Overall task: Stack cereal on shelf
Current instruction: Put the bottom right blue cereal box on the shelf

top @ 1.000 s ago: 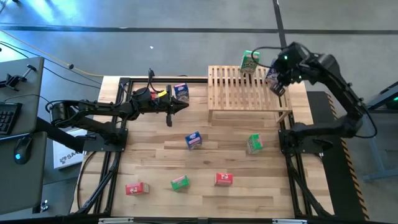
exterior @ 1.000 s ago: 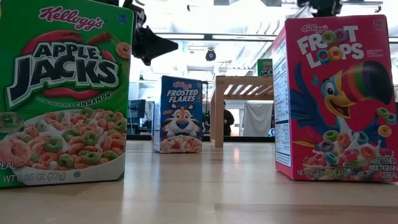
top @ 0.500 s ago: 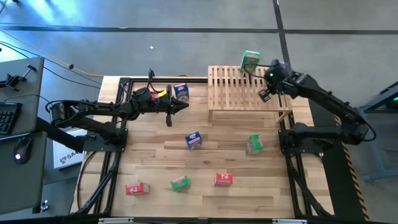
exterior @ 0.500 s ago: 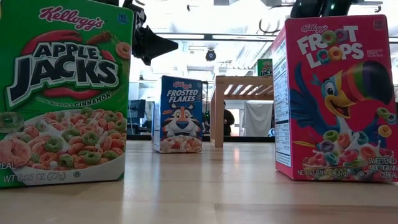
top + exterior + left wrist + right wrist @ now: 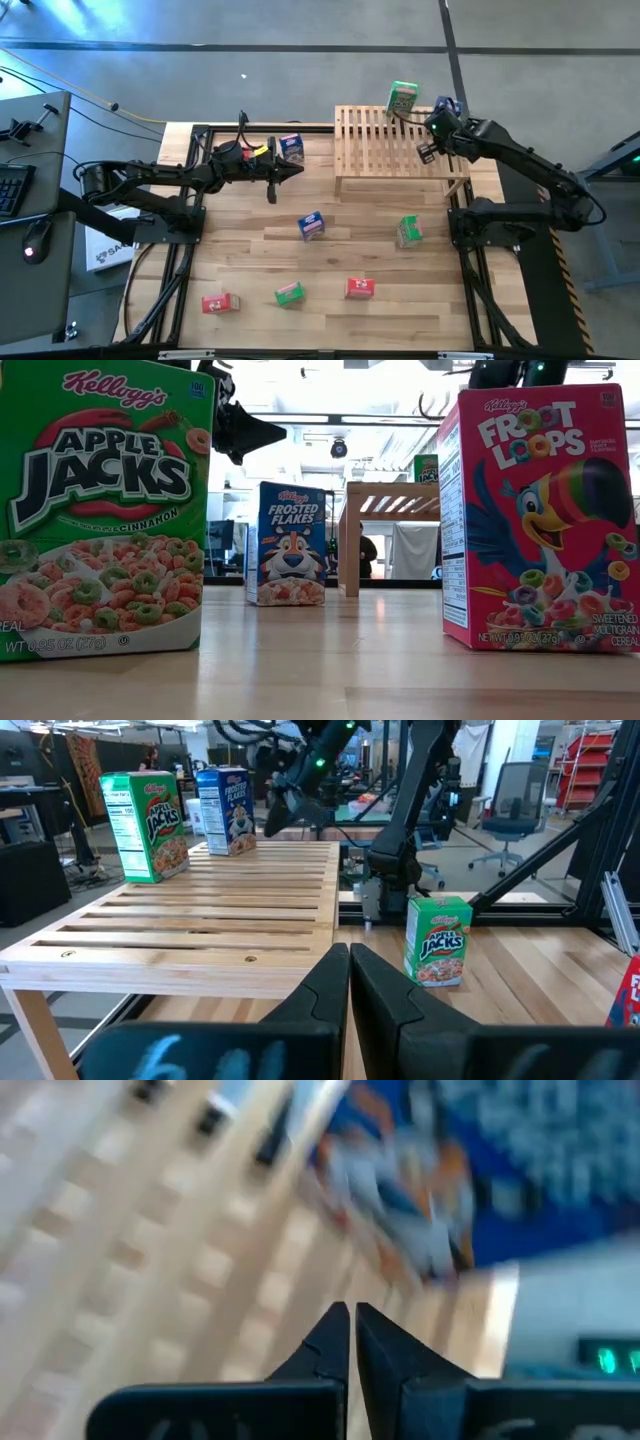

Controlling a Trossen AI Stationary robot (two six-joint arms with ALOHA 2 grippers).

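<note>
Your right gripper [image 5: 426, 152] has its fingers [image 5: 330, 1342] pressed together with nothing between them; it hangs over the right part of the shelf [image 5: 375, 150], near the far edge. Just beside it stands a blue Frosted Flakes box [image 5: 224, 808], on the far right corner of the shelf, and the blurred blue thing in the right wrist view is probably this same box. A green Kellogg's Apple Jacks box [image 5: 402, 98] stands upright on the far edge too, a little to the left of the blue one.

Your left gripper [image 5: 293, 170] also has its fingers [image 5: 322, 988] closed on nothing. It waits above the table [image 5: 250, 270], left of the shelf, next to a blue box [image 5: 291, 147] that stands near the far edge of the table.

On the table in front of the shelf you see another Apple Jacks box [image 5: 437, 939] to the right and a blue Frosted Flakes box [image 5: 311, 226] near the middle. Along the near side stand a red box [image 5: 219, 303], a green Apple Jacks box [image 5: 100, 510] and a red Froot Loops box [image 5: 540, 515]. On the last one you can read "sweetened multigrain cereal".
</note>
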